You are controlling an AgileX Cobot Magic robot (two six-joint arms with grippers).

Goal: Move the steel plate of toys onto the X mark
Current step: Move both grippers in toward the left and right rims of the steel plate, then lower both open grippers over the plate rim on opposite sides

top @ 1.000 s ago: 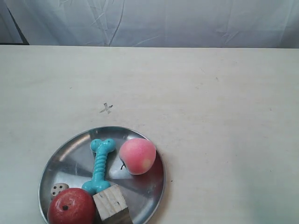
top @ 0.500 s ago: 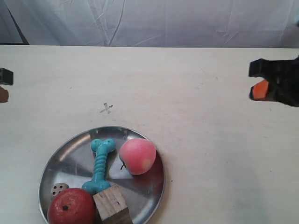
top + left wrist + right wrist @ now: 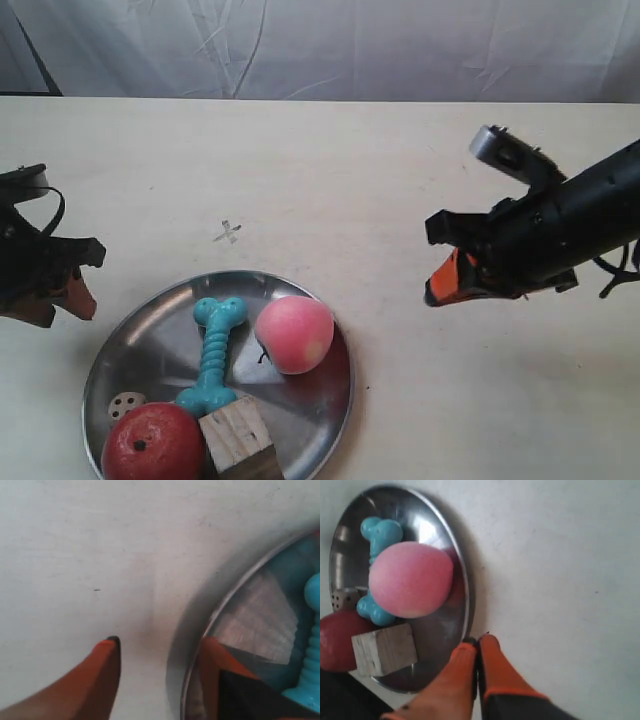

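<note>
The steel plate (image 3: 150,322) sits at the table's near edge, holding a red fruit (image 3: 152,443), a pink peach (image 3: 294,334), a turquoise bone (image 3: 212,355), a wooden cube (image 3: 240,440) and a dotted die (image 3: 124,406). The X mark (image 3: 228,233) is drawn just beyond the plate. My left gripper (image 3: 58,308) is open at the plate's left side. In the left wrist view it (image 3: 160,647) is by the plate rim (image 3: 235,597), one finger over the table, the other at the rim. My right gripper (image 3: 438,288), shut and empty, hovers right of the plate; its tips (image 3: 477,642) point toward the rim (image 3: 466,595).
A white curtain (image 3: 320,45) hangs behind the pale table (image 3: 400,180). The right wrist view also shows the peach (image 3: 410,580) and the cube (image 3: 384,649) on the plate.
Both arms have come into view. The left gripper dropped to the plate's left rim. The right gripper swung in from the right edge toward the plate. Plate and toys have not moved.
</note>
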